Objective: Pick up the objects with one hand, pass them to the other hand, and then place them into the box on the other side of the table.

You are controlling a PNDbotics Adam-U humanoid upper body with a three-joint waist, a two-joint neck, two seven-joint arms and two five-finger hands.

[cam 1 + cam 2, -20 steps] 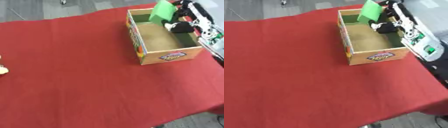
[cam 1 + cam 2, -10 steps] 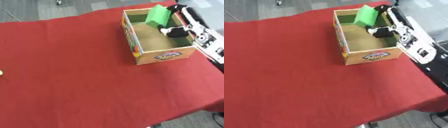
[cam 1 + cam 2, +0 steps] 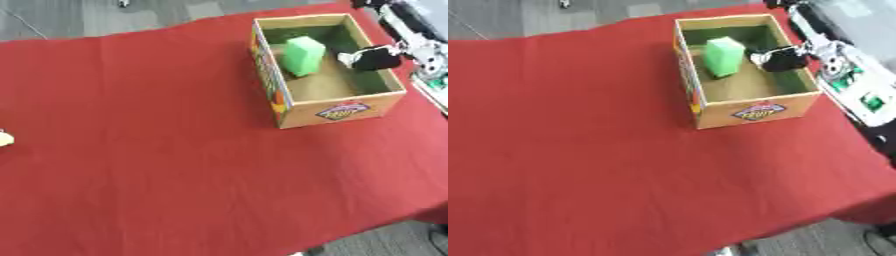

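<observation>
Now the right hand hangs over the right wall of the box and grips nothing, though its fingers are too blurred to judge. Inside lies the green block, placed; a pale object possibly remains.

Green block, red tablecloth

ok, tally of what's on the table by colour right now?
Green: 1, the block inside the box
Brown cardboard: 1, the box
Pale: 1, a small thing at the table's left edge
Total: 3
</observation>
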